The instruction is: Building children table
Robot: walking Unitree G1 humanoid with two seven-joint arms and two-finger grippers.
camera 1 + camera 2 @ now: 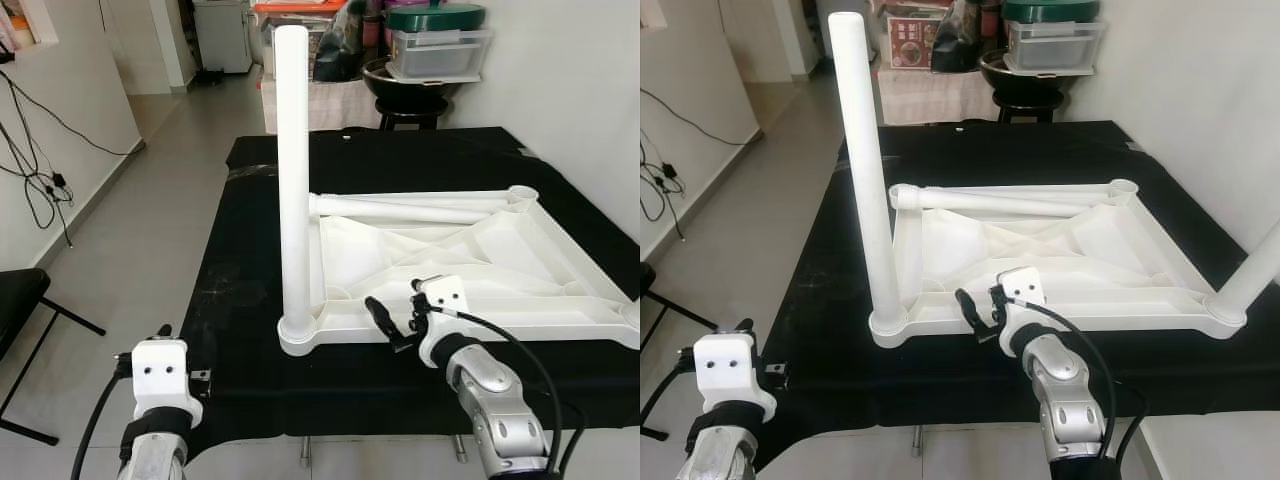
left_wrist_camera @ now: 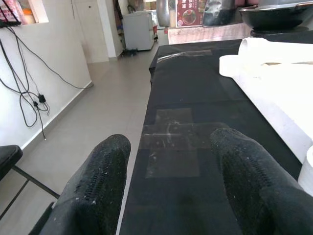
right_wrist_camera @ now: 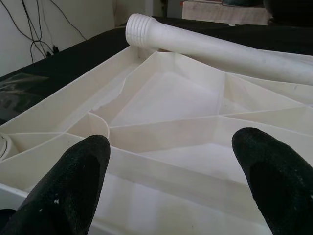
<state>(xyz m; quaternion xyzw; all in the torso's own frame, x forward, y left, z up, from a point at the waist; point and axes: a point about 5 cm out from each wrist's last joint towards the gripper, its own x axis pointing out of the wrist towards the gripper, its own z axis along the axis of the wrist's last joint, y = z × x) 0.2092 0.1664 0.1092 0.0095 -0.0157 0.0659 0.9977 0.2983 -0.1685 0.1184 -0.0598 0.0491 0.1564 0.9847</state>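
An upright leg point(image 1: 293, 180) stands in the overturned tabletop point(image 1: 520, 290); a loose leg point(image 1: 400, 208) lies across it. The right end effector point(image 1: 400, 318) hovers wide at its near rim, the left end effector point(image 2: 171, 196) wide beside the surface point(image 1: 240, 300).

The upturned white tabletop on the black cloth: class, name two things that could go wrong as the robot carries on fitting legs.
1. The loose leg lies across the tabletop; a nudge might roll it off.
2. The right gripper, open at the near rim, sits close to the upright leg; a sideways swing could knock it askew.
3. The left gripper is open at the black cloth's edge and could snag it.
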